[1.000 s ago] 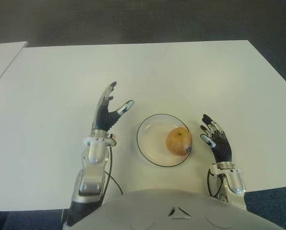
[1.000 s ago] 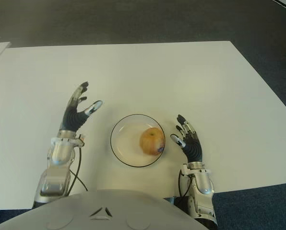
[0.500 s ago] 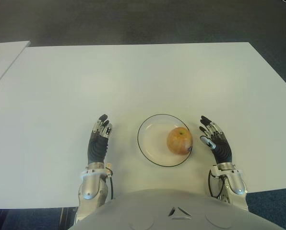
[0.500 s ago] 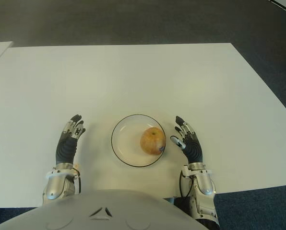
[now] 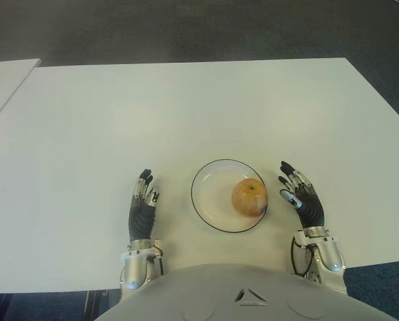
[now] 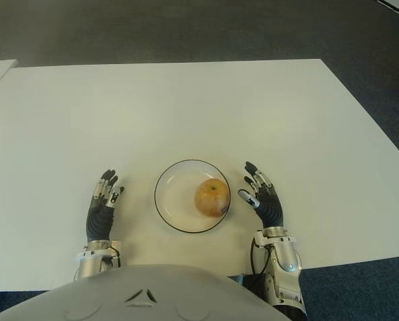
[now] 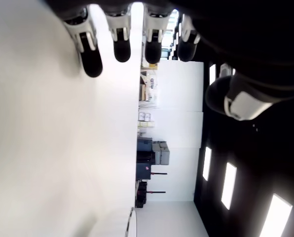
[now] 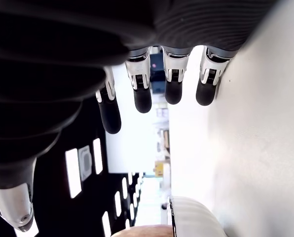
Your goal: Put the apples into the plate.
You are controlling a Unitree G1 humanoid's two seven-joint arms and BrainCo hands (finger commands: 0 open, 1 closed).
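Note:
One yellow-red apple [image 5: 250, 196] sits in the right half of a clear glass plate [image 5: 211, 195] with a dark rim, near the front of the white table [image 5: 199, 114]. My left hand [image 5: 143, 202] shows just left of the plate, fingers stretched out flat and holding nothing. Right of the plate is my right hand [image 5: 298, 193], also open and empty, its fingers close to the plate's rim. In the right wrist view the plate's rim [image 8: 172, 217] and a bit of the apple [image 8: 147, 231] show beyond my straight fingers [image 8: 142, 96].
A second white table edge [image 5: 2, 83] shows at the far left. Dark carpet [image 5: 199, 30] lies beyond the table's far edge and past its right side.
My left hand has pulled back from a raised, reaching pose left of the plate and come down flat near the table's front edge. The apple, plate and right hand have stayed put.

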